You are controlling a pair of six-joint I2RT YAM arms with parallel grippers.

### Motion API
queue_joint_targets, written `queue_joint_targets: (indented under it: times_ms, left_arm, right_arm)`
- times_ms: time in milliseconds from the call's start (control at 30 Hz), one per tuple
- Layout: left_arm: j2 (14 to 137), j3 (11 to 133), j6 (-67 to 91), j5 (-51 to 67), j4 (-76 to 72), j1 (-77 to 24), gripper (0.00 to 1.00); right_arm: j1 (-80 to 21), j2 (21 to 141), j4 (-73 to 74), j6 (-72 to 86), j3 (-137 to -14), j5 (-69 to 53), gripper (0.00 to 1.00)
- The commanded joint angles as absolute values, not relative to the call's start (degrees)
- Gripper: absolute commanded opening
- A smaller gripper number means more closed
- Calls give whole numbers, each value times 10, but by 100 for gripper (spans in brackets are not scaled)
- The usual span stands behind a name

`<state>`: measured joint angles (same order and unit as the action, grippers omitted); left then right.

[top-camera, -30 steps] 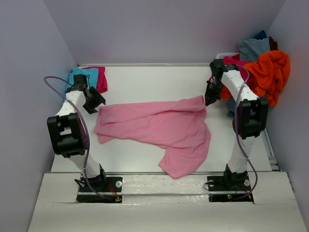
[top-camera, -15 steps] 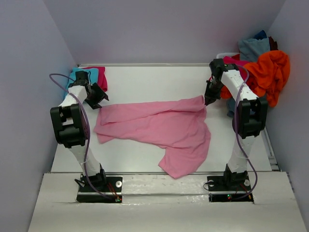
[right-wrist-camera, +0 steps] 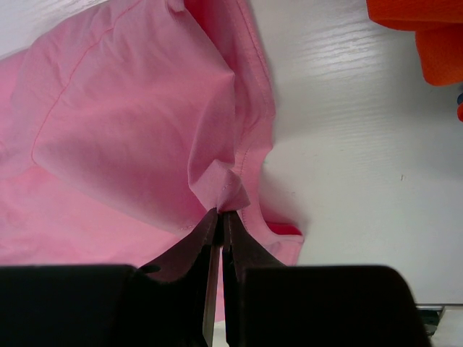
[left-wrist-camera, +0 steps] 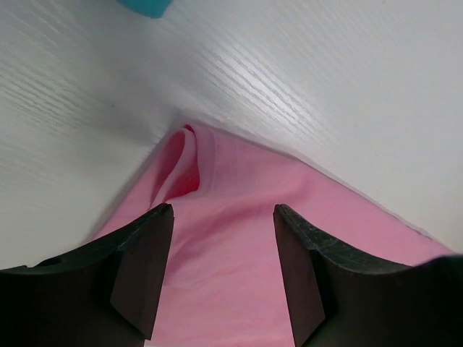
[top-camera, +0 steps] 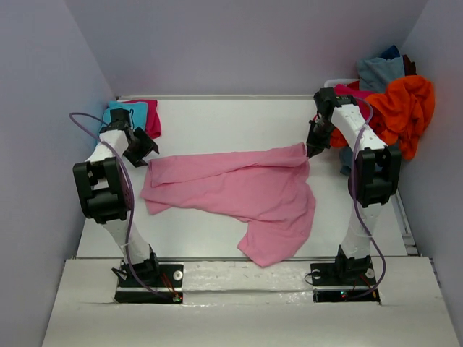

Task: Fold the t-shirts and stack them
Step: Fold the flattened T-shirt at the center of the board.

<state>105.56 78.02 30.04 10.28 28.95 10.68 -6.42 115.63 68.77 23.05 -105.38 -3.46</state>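
Over at the left edge of the table (top-camera: 217, 119), the left gripper (left-wrist-camera: 223, 211) hangs with its jaws spread wide and nothing between them, right above the left corner of the light pink t-shirt (top-camera: 239, 191). In the last second it drifted a little to the right, then eased back, and it ends up almost where it began. That looks like aiming, not grabbing: the cloth under it has not stirred.

Across at the right side, the right gripper (right-wrist-camera: 219, 217) has not budged. Its jaws are pinched tight on a small tuck of the shirt's hem at the far right corner, holding that end up.

So the shirt lies just as it did, rumpled across the middle of the table, with one lobe hanging toward the near edge. My read is that the left arm is lining up for its own pinch, and once it has that corner the pair can pull the shirt flat. No fold has begun.

The turquoise t-shirt (top-camera: 119, 112) and magenta t-shirt (top-camera: 150, 117) sit together at the far-left corner. The orange t-shirt (top-camera: 409, 108) and grey-blue t-shirt (top-camera: 377, 71) are heaped beyond the far-right corner.
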Motion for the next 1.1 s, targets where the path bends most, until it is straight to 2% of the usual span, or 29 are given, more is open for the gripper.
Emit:
queue_joint_targets:
  times_ms: [0,400,600,1067]
  left_arm:
    - [1043,781,287,94,288,126,70]
    - [1070,771,274,148,259,144,68]
    - [1095,753,272,216,241,144,63]
    - [1093,761,276,173,246,144,62]
  right_arm:
    - [-61,1159,687,222,-1076,-37,11]
    - [-61,1163,686,222,-1076,-39,11]
    - [-61,1170,687,223,-1081,-39,11]
    - [-61,1179,687,222,-1082,-38,11]
